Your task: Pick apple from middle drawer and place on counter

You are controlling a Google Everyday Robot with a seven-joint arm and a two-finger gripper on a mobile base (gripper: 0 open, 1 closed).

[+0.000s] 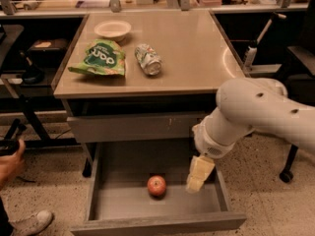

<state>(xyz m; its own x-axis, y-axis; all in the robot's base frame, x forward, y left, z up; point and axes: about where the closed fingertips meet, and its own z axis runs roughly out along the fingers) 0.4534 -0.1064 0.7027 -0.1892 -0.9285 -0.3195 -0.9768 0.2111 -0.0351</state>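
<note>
The red-orange apple (156, 186) lies on the bare grey floor of the open middle drawer (118, 208), near its middle. My gripper (198, 175), with pale yellowish fingers, hangs down inside the drawer's right side, a short way to the right of the apple and not touching it. It holds nothing. The white arm reaches in from the right. The beige counter (192, 48) tops the cabinet above the drawer.
On the counter lie a white bowl (112, 29), a green chip bag (100, 58) and a crushed can (148, 59). A person's hand (9, 157) and shoe (32, 222) are at the left. A chair base (286, 173) stands at the right. A cluttered workbench runs behind.
</note>
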